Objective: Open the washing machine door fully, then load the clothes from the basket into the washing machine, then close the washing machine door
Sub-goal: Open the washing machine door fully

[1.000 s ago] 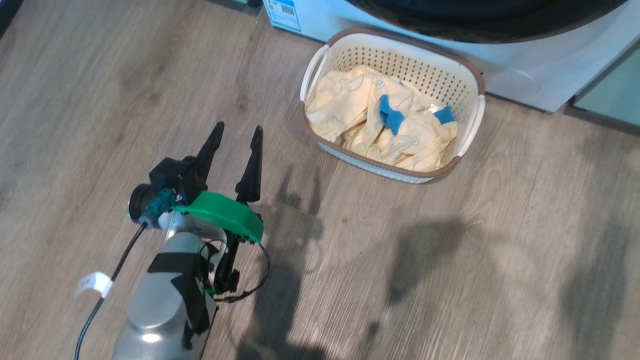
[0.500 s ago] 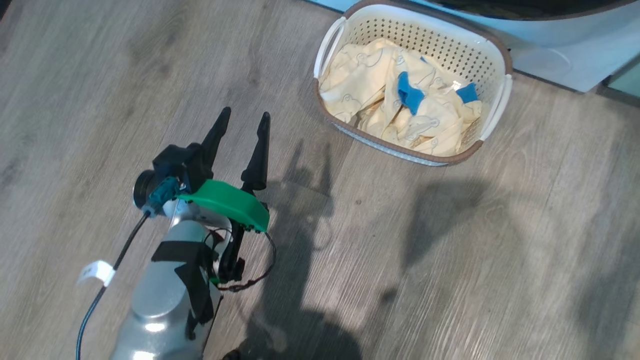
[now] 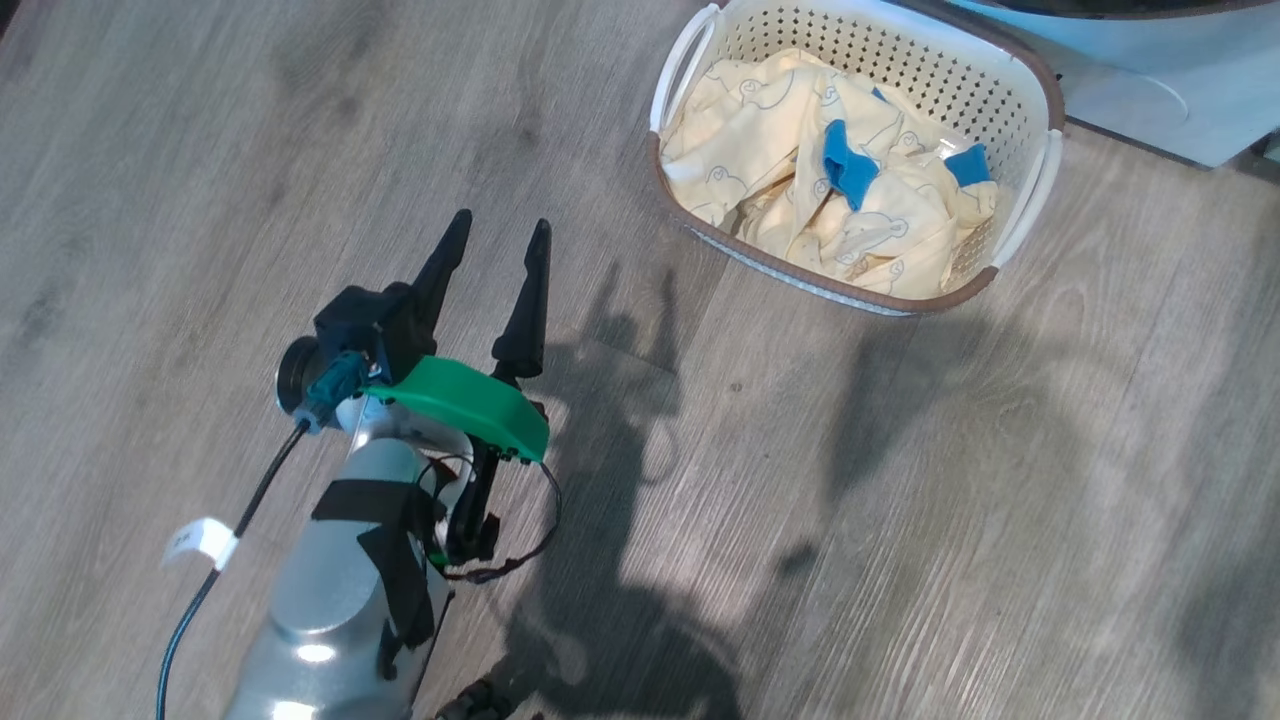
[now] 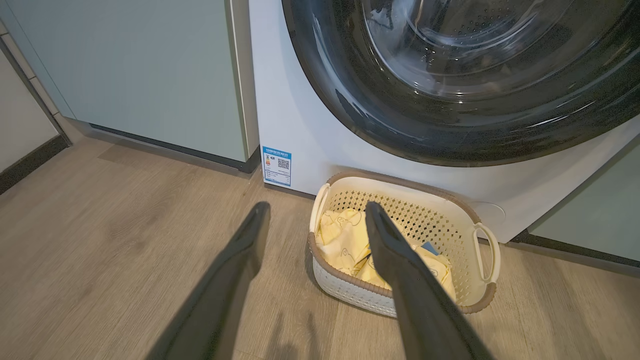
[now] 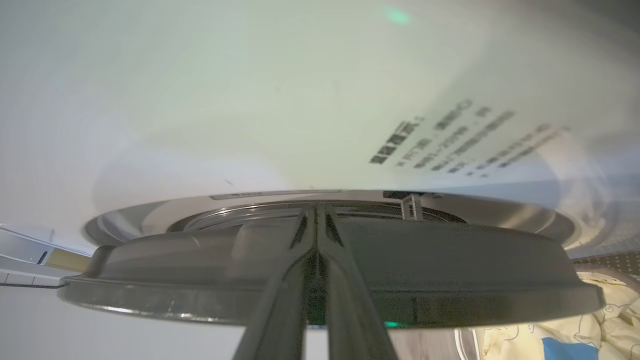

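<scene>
The cream basket (image 3: 900, 50) stands on the floor against the white washing machine (image 3: 1150, 90), with the pale yellow clothes (image 3: 760, 130) with blue parts heaped in it. My left gripper (image 3: 500, 222) hovers open over the floor, left of and nearer than the basket. In the left wrist view its fingers (image 4: 252, 235) point at the basket (image 4: 425, 220), the clothes (image 4: 340, 235) and the washing machine door (image 4: 450, 140). My right gripper (image 5: 315, 210) is shut, its tips at the dark rim of the door (image 5: 450, 280), seen edge-on before the washer's white front (image 5: 250, 100).
Pale teal cabinets (image 4: 150, 75) flank the washer on the left, and another (image 4: 600, 215) on the right. Wood floor (image 3: 900, 500) spreads in front of the basket. A dark baseboard (image 4: 30, 160) runs at the far left. Clothes (image 5: 600, 330) show below the door's rim.
The head camera has shifted, so basket and washer sit higher and further right in the picture. My left gripper stays open in much the same pose.
</scene>
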